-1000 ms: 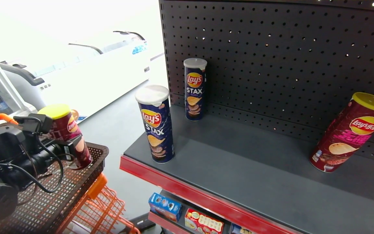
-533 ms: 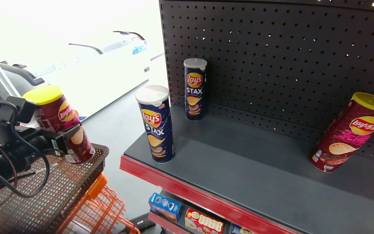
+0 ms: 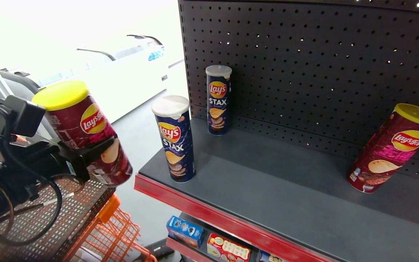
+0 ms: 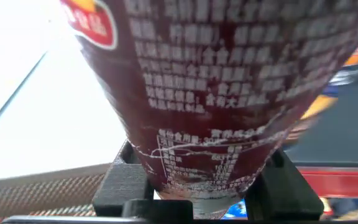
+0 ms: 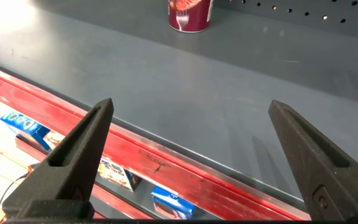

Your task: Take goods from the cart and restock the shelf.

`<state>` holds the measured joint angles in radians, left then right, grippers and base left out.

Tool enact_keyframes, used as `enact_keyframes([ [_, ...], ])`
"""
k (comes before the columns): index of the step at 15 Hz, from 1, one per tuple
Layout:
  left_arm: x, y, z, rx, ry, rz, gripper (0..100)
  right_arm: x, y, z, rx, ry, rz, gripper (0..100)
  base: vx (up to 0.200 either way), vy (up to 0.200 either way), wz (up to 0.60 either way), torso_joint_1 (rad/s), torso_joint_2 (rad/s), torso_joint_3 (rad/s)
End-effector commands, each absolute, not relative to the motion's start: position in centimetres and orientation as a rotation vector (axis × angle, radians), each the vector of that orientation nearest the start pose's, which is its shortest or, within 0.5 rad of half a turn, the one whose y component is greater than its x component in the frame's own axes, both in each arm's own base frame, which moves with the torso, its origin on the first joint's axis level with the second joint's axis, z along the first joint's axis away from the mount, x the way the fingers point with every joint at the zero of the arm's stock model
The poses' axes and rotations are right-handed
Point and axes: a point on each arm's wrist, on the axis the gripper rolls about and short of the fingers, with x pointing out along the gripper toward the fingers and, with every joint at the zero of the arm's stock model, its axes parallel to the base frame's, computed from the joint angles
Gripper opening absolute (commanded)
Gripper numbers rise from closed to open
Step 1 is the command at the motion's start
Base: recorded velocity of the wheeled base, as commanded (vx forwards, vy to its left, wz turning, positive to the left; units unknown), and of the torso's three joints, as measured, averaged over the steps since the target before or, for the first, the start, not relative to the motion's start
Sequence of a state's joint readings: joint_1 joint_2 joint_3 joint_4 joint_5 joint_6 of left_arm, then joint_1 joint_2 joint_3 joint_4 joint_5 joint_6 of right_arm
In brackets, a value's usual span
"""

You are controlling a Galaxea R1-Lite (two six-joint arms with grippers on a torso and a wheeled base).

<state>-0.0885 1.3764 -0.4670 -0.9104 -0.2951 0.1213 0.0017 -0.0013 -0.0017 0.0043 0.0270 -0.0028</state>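
**While L gripper (image 4: 204,190) clamps it, dark-red cardboard crisp tube w/ yellow plastic lid (image 3: 86,127) hangs over black mesh cart basket (image 3: 49,218)**

Tilted as it is, lid away from shelf, tube's pinched low betw. both fingers, near shelf's red front lip (image 3: 195,209). R gripper (image 5: 194,162) spread wide, holding nothing, over that lip. Navy tube w/ white lid (image 3: 175,142) upright by the lip, second navy tube (image 3: 218,102) at black pegboard (image 3: 304,54). Another red tube (image 3: 391,149) stands far right; bare grey shelf board (image 3: 267,174) betw.

I see harsh glare washing out the white chest freezer (image 3: 122,87); the black perforated metal back panel (image 3: 304,54) is dim, light pinpricking its holes, soft shadows on the grey shelf board (image 3: 267,174)
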Motion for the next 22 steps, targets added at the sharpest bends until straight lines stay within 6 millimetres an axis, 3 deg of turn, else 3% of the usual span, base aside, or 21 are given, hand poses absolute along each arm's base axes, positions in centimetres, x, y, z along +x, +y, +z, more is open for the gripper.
enact_keyframes([
  [1,19.8,-4.1,20.8,0.121,-0.059,-0.462,0,-2.3,0.1,7.5,-0.003,0.003,0.029,100,0.0,0.0,0.0,0.0,0.0,0.0],
  [6,16.9,-5.3,20.3,0.114,-0.069,-0.534,0,-2.3,0.1,7.5,-0.003,0.003,0.029,100,0.0,0.0,0.0,0.0,0.0,0.0],
  [9,16.3,-6.2,20.5,0.064,-0.071,-0.595,0,-2.3,0.1,7.5,-0.003,0.003,0.029,100,0.0,0.0,0.0,0.0,0.0,0.0],
  [13,16.1,-6.7,20.6,0.061,-0.074,-0.631,0,-2.3,0.1,7.5,-0.003,0.003,0.029,100,0.0,0.0,0.0,0.0,0.0,0.0],
  [22,17.2,-11.0,20.5,0.065,-0.043,-0.812,0,-2.3,0.1,7.5,-0.003,0.003,0.029,100,0.0,0.0,0.0,0.0,0.0,0.0],
])
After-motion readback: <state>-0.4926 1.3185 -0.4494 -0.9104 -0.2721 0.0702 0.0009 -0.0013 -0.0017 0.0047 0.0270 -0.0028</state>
